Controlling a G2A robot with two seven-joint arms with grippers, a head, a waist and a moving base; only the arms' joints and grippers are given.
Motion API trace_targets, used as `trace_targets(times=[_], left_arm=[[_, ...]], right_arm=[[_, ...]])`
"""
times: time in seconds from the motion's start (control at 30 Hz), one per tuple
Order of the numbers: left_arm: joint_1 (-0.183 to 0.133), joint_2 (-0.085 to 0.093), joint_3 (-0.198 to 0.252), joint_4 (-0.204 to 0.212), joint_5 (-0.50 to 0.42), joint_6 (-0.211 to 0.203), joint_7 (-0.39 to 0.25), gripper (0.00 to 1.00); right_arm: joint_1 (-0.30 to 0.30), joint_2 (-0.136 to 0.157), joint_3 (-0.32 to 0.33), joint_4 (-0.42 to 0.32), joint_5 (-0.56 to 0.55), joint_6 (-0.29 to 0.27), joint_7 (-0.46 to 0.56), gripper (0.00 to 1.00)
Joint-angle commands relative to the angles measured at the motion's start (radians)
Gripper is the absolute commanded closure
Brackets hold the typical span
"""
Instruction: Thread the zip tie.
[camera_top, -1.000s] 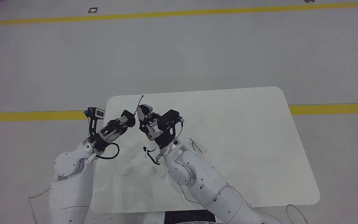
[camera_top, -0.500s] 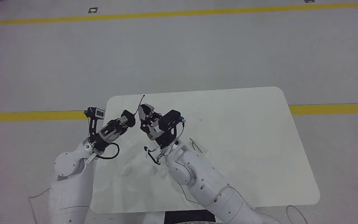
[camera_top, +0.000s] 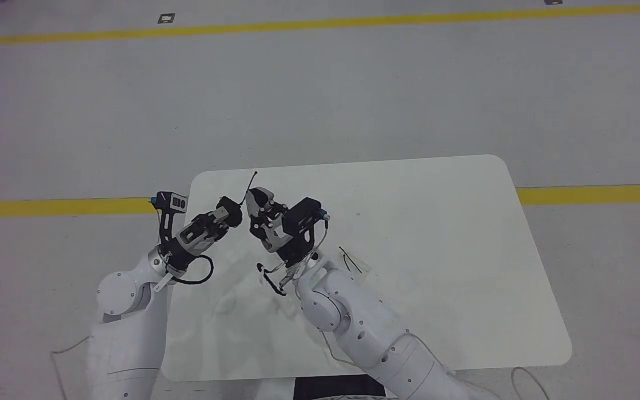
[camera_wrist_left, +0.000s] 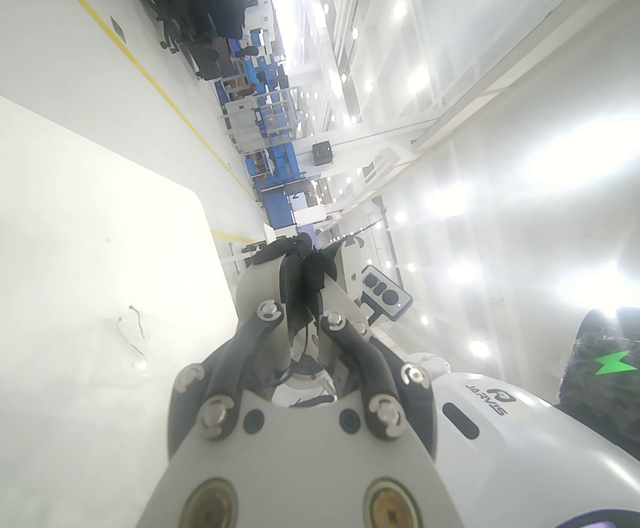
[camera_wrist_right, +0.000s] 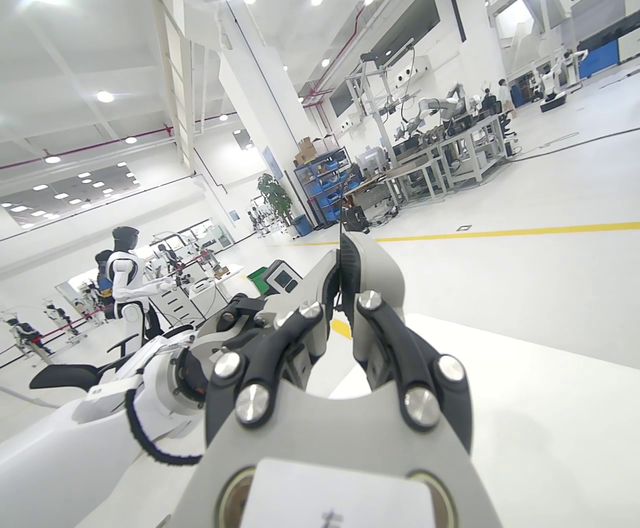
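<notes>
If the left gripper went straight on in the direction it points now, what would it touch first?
Most likely the right gripper, which is shut on the zip tie: in the top view the left gripper points at its fingertips across a small gap. Their heights are unclear, so it might pass beside.

Pale floor, yellow lines, perhaps blue shelving

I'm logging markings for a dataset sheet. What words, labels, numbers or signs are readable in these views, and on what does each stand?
Zip tie: no print visible.
Label on the right gripper's base: one mark, cut by the picture's edge, unreadable.
Green lightning-bolt sign: a symbol without words, on a dark object.
Lettering on a white robot shell: a maker's name, not quoted.
Square floor marker: too small to read.
</notes>
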Motion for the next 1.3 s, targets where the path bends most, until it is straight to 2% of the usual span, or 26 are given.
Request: trace_targets(times=[0.0, 1.27], left_arm=[[0.000, 0.000, 0.000, 0.000, 0.000, 0.000, 0.000, 1.00], [0.000, 0.000, 0.000, 0.000, 0.000, 0.000, 0.000, 1.00]], right_arm=[[-0.001, 0.000, 0.001, -0.003, 0.000, 0.000, -0.007, 1.00], [0.004, -0.007, 0.004, 0.016, -0.026, -0.005, -0.007, 1.00]])
